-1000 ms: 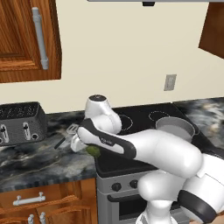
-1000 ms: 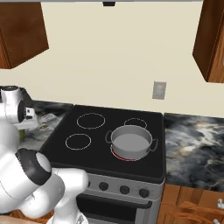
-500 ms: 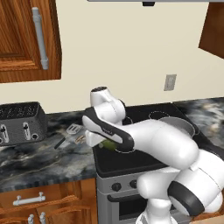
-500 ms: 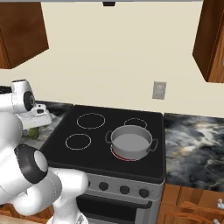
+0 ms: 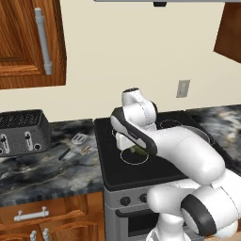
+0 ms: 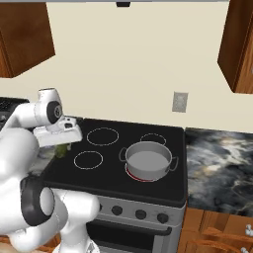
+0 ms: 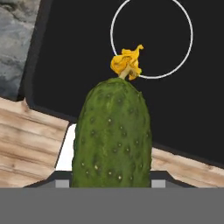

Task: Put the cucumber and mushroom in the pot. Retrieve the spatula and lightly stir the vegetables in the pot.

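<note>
The green, bumpy cucumber (image 7: 113,135) with its yellow flower end stands between the jaws of my gripper (image 7: 111,181), which is shut on it. In the left base view the gripper (image 5: 134,147) hangs with the cucumber (image 5: 139,150) over the stove's front left burner. From the right base view the cucumber (image 6: 62,149) pokes out below the hand (image 6: 60,134). The grey pot (image 6: 147,161) sits on the front right burner with nothing in it, well to the right of the hand. On the counter left of the stove lie the spatula (image 5: 78,139) and the small brown mushroom (image 5: 86,149).
A black toaster (image 5: 22,132) stands at the far left of the dark marbled counter (image 5: 42,169). Wooden cabinets hang above on both sides. The black stovetop (image 6: 111,168) has bare burners around the pot. More counter lies to the stove's right (image 6: 217,163).
The arm has swung right from over the counter to above the stove's front left burner, carrying the cucumber along. Spatula, mushroom and pot have stayed put.
</note>
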